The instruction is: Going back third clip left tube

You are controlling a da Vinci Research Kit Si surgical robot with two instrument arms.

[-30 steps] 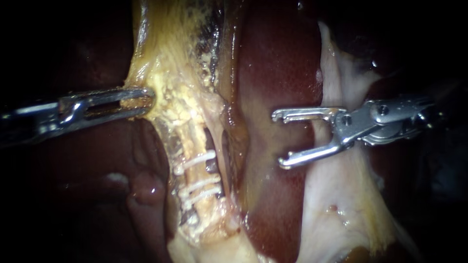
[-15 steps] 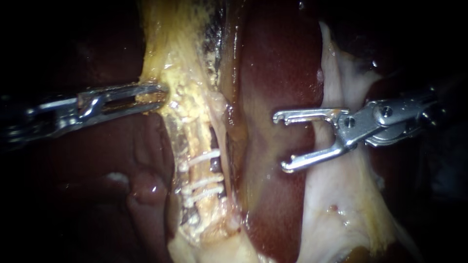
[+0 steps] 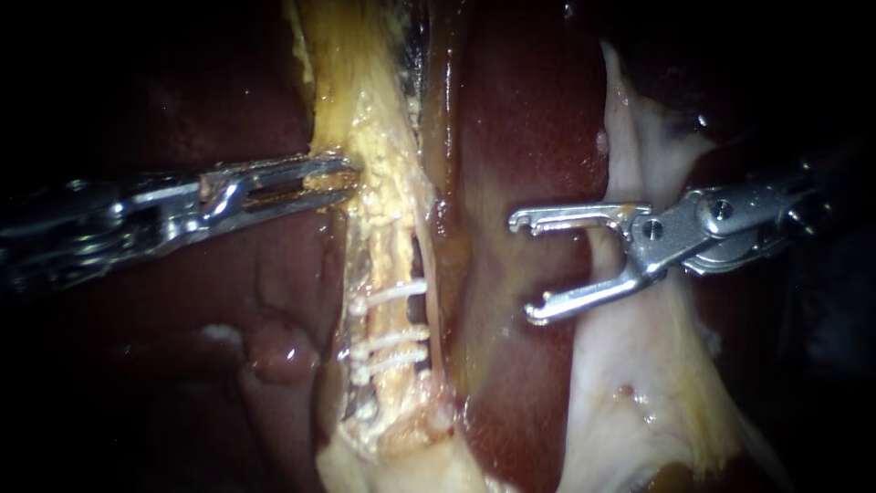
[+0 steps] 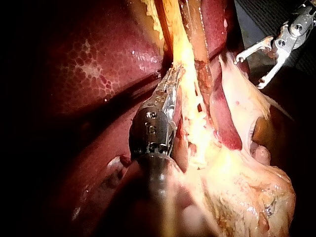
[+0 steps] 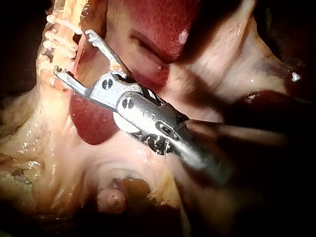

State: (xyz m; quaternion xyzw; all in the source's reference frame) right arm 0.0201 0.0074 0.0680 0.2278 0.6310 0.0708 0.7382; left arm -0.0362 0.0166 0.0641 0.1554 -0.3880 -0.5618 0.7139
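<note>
Jaws of the right instrument (image 3: 525,267) stand wide apart and empty over the liver (image 3: 520,119), near the left tube (image 3: 388,260) with its 3 clips (image 3: 392,342). Jaws of the left instrument (image 3: 339,172) clamp yellow tissue (image 3: 356,82) above them. A stray open tip could snag a clip; harder traction might tear the tube.

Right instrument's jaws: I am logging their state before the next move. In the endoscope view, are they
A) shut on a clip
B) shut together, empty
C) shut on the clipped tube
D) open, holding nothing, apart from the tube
D: a clear gap shows between the jaws of the right instrument with nothing gripped in it. They stand over the liver, apart from the tube and its clips.
</note>
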